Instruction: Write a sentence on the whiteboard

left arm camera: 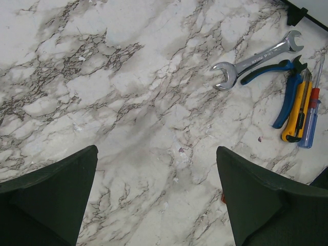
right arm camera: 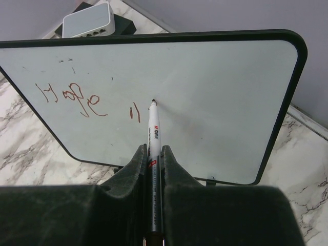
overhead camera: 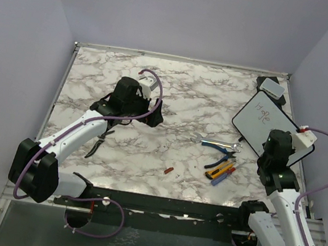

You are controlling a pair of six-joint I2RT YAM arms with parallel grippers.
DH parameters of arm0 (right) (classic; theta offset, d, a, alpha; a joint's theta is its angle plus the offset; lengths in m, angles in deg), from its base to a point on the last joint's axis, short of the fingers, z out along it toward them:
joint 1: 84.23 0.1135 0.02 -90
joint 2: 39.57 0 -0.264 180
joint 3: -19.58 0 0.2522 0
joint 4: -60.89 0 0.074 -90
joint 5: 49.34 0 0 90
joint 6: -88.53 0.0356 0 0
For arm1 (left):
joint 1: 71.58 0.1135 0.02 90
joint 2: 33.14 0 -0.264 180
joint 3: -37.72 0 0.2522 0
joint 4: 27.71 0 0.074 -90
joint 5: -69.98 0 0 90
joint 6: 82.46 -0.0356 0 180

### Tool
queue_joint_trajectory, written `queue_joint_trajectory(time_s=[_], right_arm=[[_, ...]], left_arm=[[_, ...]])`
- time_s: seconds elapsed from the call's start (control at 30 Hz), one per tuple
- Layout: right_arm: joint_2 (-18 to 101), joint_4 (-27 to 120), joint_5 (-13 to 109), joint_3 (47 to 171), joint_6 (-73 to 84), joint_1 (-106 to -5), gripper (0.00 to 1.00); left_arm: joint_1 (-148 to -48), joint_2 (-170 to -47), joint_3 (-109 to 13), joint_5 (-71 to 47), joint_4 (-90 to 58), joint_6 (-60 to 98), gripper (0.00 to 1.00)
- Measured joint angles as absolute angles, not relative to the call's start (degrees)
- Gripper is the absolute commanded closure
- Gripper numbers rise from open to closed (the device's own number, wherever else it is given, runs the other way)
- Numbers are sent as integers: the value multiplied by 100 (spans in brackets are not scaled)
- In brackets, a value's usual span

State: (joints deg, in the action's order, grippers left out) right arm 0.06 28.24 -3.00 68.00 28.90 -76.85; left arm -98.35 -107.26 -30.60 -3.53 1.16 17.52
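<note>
- The right claw (right arm camera: 152, 154) is pressed together on a marker (right arm camera: 153, 130). It pinches the barrel low down, so the pen sticks straight out ahead of the fingers with its tip forward.
- The whiteboard (right arm camera: 215, 97) stands directly ahead of this claw, facing it and seemingly propped at a tilt. Its long side runs left to right across the wrist view.
- The marker tip sits at the board face about mid-height, a little left of centre. Whether it touches or hangs just off the surface cannot be told.
- Reddish handwriting (right arm camera: 77, 97) lies to the left of the tip, with its last short stroke just beside it. To the right of the tip the board is blank, so the next strokes likely call for travel rightward along the long side.
- Beyond the board's far-left corner sits a small grey-white block (right arm camera: 88, 19) on a black base, apart from the claw.
- The left claw (left arm camera: 156, 148) is spread wide and holds nothing, hovering over bare marble. It is well apart from the whiteboard, so the right arm is clearly the nearer one.
- Ahead and to the right of the left claw lie a wrench (left arm camera: 256, 59), blue pliers (left arm camera: 287, 87), a yellow knife (left arm camera: 297, 113) and a screwdriver (left arm camera: 311, 113).
- No container shows in any view.
</note>
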Motion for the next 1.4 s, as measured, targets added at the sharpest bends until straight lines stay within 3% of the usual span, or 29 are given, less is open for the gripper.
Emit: queue_joint_trajectory(time_s=[1.0, 1.4], right_arm=[[179, 2610, -86, 6721, 3167, -7685, 100], [-85, 2137, -514, 6721, 3502, -7685, 100]], left_arm=[[-9835, -10726, -3060, -353, 116, 1752, 1], [-9848, -10726, -3060, -353, 116, 1752, 1]])
